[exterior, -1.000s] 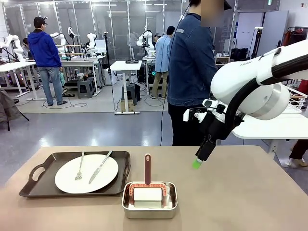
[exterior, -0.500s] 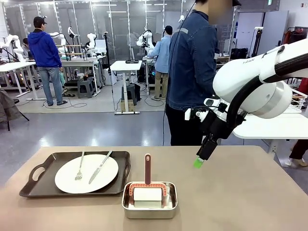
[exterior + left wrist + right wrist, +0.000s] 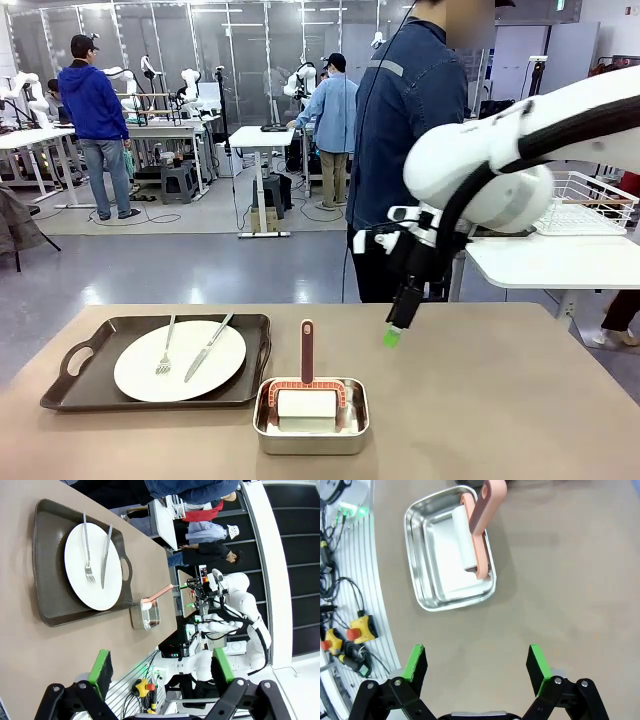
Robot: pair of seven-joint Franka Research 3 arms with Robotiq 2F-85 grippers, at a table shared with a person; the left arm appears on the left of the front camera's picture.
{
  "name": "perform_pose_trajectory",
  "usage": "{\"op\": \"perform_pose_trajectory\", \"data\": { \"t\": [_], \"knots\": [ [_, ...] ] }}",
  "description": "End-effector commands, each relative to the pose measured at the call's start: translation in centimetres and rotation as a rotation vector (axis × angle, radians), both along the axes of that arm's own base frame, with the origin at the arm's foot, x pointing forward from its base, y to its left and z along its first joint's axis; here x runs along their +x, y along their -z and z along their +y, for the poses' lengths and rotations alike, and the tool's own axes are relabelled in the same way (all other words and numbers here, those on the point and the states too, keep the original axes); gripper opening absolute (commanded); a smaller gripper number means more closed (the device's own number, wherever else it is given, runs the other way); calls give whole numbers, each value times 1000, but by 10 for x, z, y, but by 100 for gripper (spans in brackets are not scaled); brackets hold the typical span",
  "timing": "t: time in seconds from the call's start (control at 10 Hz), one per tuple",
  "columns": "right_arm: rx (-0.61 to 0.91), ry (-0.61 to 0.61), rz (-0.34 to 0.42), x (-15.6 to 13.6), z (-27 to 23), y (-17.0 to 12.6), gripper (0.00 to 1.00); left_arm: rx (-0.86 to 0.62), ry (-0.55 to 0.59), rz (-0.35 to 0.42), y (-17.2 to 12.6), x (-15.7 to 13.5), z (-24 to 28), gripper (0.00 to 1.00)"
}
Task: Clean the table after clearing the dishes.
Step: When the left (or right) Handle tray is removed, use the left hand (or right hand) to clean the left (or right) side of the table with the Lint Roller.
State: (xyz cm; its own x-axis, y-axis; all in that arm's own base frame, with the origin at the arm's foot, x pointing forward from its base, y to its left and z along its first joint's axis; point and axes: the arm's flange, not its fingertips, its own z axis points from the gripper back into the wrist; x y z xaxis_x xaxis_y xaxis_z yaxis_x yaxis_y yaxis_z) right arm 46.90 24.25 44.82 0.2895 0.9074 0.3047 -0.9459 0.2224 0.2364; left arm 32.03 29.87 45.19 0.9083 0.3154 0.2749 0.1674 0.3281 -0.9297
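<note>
Both claws stand wide open and hold nothing. From the front, the right claw [image 3: 393, 337] hangs tips-down over the table [image 3: 500, 400], clear of its top, behind and to the right of the steel pan [image 3: 262, 422]. Seen side-on there, the gap between its pads is hidden. The right wrist view gives it plainly: the green pads [image 3: 415, 662] are spread far apart with bare tan tabletop between them. That view also looks down into the pan, where a roller lies with its white roll [image 3: 457, 545] inside and its pink handle [image 3: 487, 502] rising past the rim.

The left wrist view shows the left claw [image 3: 162, 667], spread just as wide, with nothing between its fingers. Ahead of it lies the dark brown tray [image 3: 50, 595] carrying the white plate [image 3: 92, 567], with a fork [image 3: 86, 550] and a knife [image 3: 106, 555] lying side by side on it. The tray sits on the table's left part, just beside the pan; whether the two touch I cannot tell.

The tabletop is smooth, matte and tan. At its far edge stands a person [image 3: 405, 120] in a denim jacket. To the right is a white-topped table [image 3: 560, 262] bearing a wire rack [image 3: 590, 205]. Behind are a grey floor, workbenches and other people. Off the table's near edge, the right wrist view catches a yellow box with a red button [image 3: 357, 627] among cables.
</note>
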Motion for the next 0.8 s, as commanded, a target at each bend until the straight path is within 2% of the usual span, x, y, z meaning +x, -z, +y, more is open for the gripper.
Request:
{"op": "perform_pose_trajectory", "data": {
  "t": [0.0,0.7],
  "knots": [
    [-68,-15,73,26,38,6,100,-2,-4,-5,-2,-3,0,100],
    [-209,-213,104,53,136,21,100,-2,-4,-5,-2,-3,0,100]
  ]
}}
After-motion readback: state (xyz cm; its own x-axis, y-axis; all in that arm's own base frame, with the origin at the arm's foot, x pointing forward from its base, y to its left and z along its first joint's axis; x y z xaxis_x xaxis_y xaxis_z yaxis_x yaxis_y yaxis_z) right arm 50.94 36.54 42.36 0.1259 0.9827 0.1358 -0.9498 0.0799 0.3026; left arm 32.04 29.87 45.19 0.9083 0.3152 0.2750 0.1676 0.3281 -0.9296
